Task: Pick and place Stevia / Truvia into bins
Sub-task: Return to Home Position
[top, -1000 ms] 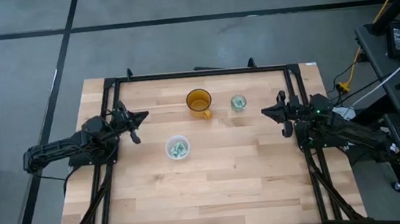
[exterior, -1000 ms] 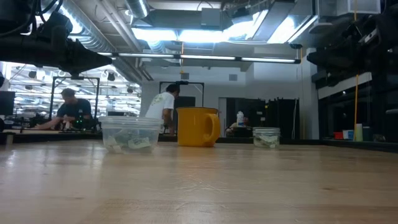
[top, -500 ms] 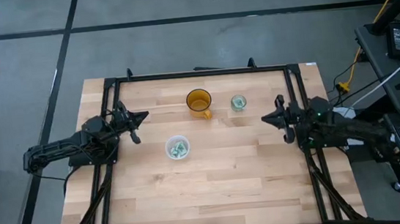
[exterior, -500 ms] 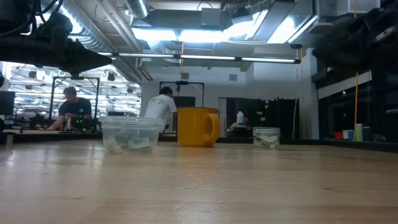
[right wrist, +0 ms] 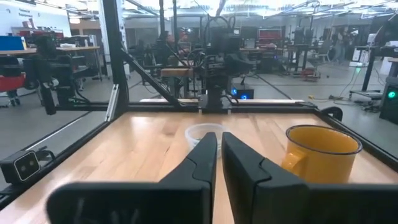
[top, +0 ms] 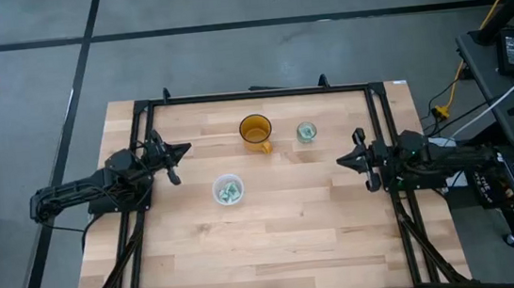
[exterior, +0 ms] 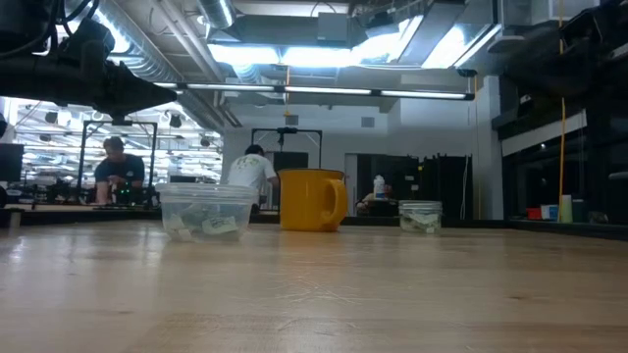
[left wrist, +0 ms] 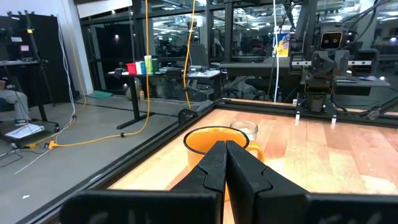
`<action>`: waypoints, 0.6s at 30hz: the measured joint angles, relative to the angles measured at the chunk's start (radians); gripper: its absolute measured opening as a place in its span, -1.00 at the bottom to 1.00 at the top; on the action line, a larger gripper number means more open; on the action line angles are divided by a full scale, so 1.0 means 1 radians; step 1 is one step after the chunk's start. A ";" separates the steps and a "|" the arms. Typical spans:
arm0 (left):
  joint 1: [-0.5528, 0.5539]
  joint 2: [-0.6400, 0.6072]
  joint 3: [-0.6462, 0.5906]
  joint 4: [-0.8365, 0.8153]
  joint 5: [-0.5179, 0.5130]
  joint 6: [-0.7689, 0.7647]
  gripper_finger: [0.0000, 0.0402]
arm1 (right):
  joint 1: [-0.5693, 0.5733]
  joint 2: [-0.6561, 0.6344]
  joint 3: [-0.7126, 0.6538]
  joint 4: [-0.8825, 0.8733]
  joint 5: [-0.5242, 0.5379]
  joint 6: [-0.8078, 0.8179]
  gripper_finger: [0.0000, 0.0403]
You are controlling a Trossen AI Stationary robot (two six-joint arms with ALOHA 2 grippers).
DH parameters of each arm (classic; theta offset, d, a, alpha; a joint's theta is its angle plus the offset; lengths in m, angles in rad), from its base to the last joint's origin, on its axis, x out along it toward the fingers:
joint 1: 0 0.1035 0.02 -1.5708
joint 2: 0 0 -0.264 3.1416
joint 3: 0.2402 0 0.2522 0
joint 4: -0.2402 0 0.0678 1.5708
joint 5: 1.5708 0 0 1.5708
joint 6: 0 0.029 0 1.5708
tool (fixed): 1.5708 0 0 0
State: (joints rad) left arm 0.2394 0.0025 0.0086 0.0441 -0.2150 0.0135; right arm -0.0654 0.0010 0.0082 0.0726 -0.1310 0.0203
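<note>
**Right arm withdrawing; packets in the cups**

Seen from above, with 12 o'clock at the far edge of the table [top: 276, 246]:

1. The right gripper [top: 344, 160] has drawn back along the 3 o'clock edge over the last second. Its fingers are nearly together and hold nothing.
2. The left gripper [top: 182, 152] has not moved from 9 o'clock. It is clenched and empty.
3. The packets [exterior: 206, 226] lie inside the wide cup [top: 228, 190], just toward 9 o'clock from centre. More lie in the narrow cup [top: 307, 132] at 1 o'clock, beside the orange mug [top: 256, 131].
4. No loose packet shows on the boards. Placement appears finished; only parking the arms remains.
</note>
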 joint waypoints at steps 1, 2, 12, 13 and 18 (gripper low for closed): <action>0.000 0.000 0.000 0.000 0.000 0.000 -0.98 | 0.000 0.000 0.000 0.000 0.000 -0.005 -0.85; 0.000 0.000 0.000 0.000 0.000 0.000 -0.98 | 0.000 0.000 0.000 0.000 0.000 -0.013 -0.85; 0.000 0.000 0.000 0.000 0.000 0.000 -0.98 | 0.000 0.001 -0.001 0.028 0.001 -0.081 -0.85; 0.000 0.000 0.000 0.000 0.000 0.000 -0.98 | 0.000 0.001 -0.001 0.033 0.001 -0.078 -0.85; 0.000 0.000 0.000 0.000 0.000 0.000 -0.98 | 0.000 0.001 -0.001 0.027 0.001 -0.079 -0.85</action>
State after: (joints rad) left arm 0.2394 0.0025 0.0086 0.0441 -0.2150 0.0135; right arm -0.0658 0.0017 0.0074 0.0998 -0.1299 -0.0589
